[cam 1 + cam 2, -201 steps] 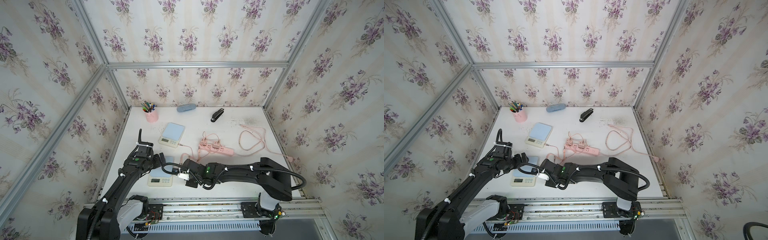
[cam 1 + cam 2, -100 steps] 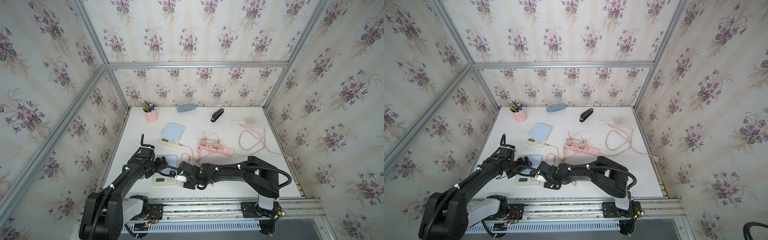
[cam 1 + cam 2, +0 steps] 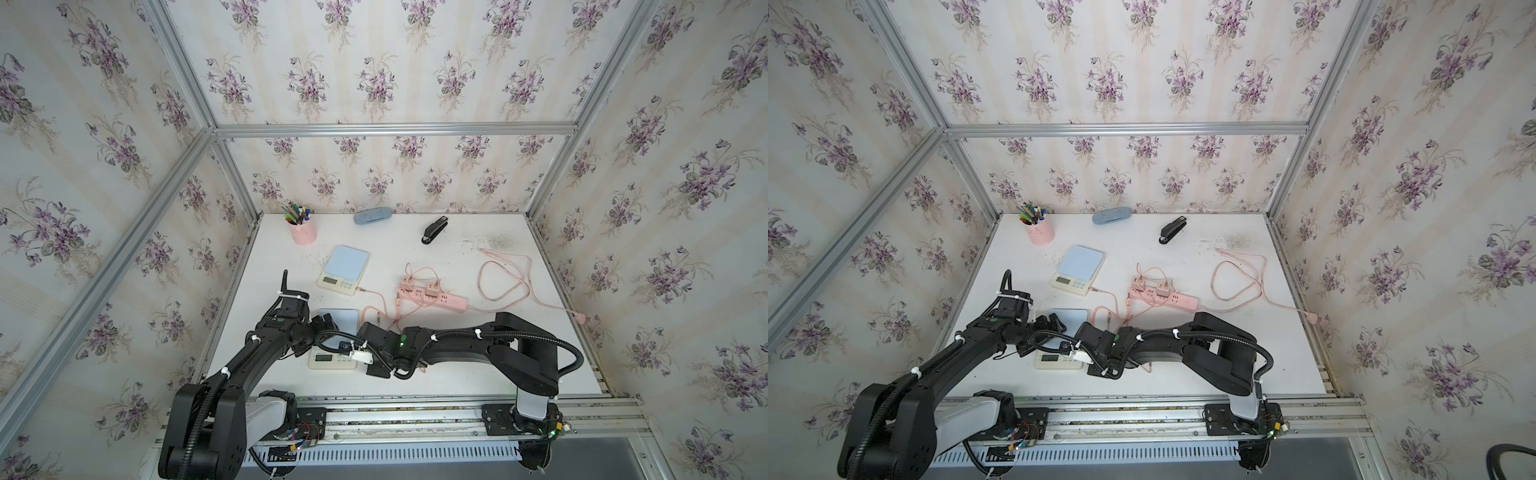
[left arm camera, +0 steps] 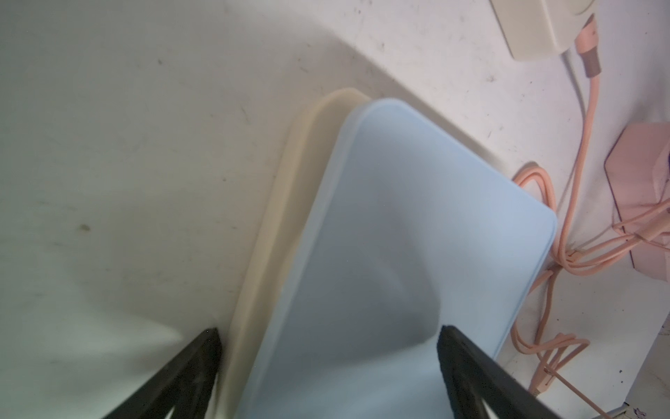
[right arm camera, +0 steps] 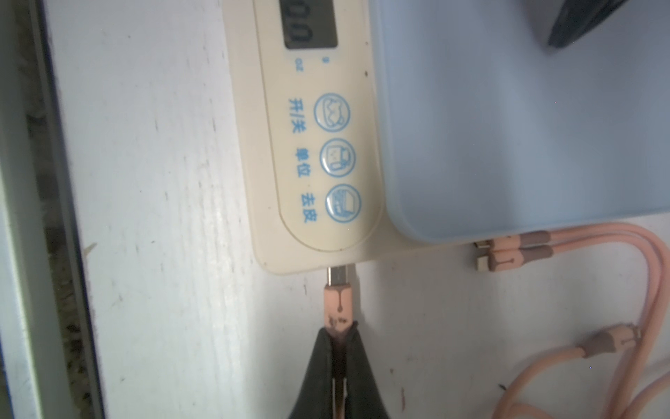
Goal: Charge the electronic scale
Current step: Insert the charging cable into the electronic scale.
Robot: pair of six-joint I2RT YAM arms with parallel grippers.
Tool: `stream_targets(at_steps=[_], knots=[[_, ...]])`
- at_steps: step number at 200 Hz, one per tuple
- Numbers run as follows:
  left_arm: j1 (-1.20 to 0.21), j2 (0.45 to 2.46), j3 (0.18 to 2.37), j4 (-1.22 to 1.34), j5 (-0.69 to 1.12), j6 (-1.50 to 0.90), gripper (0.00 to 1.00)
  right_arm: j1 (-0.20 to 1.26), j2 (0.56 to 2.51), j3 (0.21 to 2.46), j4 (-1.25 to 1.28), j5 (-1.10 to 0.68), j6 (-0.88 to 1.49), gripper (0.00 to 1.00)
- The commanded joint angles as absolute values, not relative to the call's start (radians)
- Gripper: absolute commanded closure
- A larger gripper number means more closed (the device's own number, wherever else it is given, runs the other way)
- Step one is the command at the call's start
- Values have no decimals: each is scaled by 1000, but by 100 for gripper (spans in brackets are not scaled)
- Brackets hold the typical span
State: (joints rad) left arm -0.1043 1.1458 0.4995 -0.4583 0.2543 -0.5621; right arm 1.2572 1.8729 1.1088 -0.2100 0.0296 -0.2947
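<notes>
The near electronic scale (image 3: 332,360), cream with a blue platform (image 4: 398,235), lies close to the table's front edge. My left gripper (image 4: 329,332) stands open over its back part (image 3: 328,322). One finger is outside the cream rim, the other over the blue platform. My right gripper (image 5: 339,332) is shut on a pink plug (image 5: 338,301) by the scale's right side (image 3: 362,357). The plug's metal tip meets the edge of the scale's button panel (image 5: 326,145). How deep it sits I cannot tell.
A second scale (image 3: 343,269) farther back has a pink cable in it, running to the pink power strip (image 3: 432,293). Spare connectors (image 5: 507,250) lie beside the near scale. Pen cup (image 3: 303,232), blue case (image 3: 372,216), stapler (image 3: 434,230) and a cable loop (image 3: 505,278) sit behind.
My right arm has drawn in to the left, bringing the held plug against the near scale's side. My left arm has lowered at the scale, its jaws slightly narrower.
</notes>
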Motion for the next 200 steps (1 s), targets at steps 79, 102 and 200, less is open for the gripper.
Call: stream_targets(at_steps=[79, 102, 200], knots=[[-105, 1120, 480, -503, 242, -589, 8, 1261, 1832, 1062, -117, 28, -280, 100], [-105, 1107, 477, -514, 236, -591, 8, 1261, 1824, 1044, -116, 80, -283, 100], [-106, 1084, 481, -536, 267, -614, 9, 1296, 1820, 1014, -92, 167, -343, 100]])
